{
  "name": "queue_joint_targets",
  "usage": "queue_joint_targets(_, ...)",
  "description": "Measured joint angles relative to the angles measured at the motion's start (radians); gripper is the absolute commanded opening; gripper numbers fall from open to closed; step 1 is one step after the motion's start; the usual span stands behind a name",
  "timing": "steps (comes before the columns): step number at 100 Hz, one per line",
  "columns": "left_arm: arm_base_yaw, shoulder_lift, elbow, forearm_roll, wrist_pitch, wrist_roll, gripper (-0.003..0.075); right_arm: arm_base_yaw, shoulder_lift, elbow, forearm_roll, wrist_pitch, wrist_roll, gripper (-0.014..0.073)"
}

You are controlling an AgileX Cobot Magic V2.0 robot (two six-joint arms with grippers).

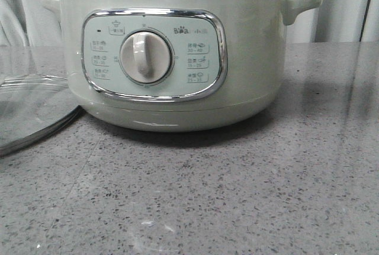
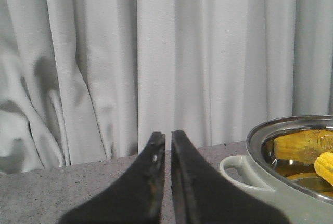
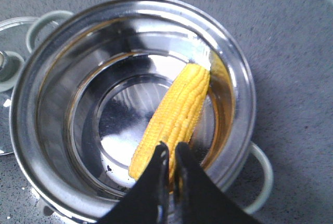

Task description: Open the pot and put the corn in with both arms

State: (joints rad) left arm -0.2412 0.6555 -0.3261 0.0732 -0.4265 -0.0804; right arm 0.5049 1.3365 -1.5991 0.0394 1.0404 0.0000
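Note:
The pale green pot (image 1: 249, 60) stands open on the grey table, with no lid on it. The corn (image 3: 177, 112) lies inside on the steel bottom, its tip leaning against the inner wall. My right gripper (image 3: 170, 147) hovers over the pot's rim (image 3: 130, 3), above the cob's thick end, with its jaws closed and nothing between them. My left gripper (image 2: 167, 134) is shut and empty, beside the pot's side handle (image 2: 234, 166) and facing the curtain. The corn also shows in the left wrist view (image 2: 325, 166). Neither gripper shows in the front view.
The round glass lid (image 1: 29, 110) lies flat on the table to the left of the pot; it also shows in the right wrist view (image 3: 13, 29). A white curtain (image 2: 156, 52) hangs behind the table.

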Motion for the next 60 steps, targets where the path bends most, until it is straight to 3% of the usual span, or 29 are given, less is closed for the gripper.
queue_joint_targets(15, 0.0, 0.0, 0.0, 0.0, 0.002, 0.0, -0.002, 0.0, -0.134, 0.153, -0.007, -0.121, -0.005, -0.007)
queue_joint_targets(40, 0.0, -0.045, 0.0, 0.0, 0.016, -0.027, -0.002, 0.0, -0.431, 0.566, -0.086, -0.39, -0.005, -0.007)
queue_joint_targets(60, 0.0, -0.155, 0.0, 0.0, 0.149, -0.041, -0.002, 0.0, -0.661, 0.878, -0.167, -0.548, -0.007, -0.007)
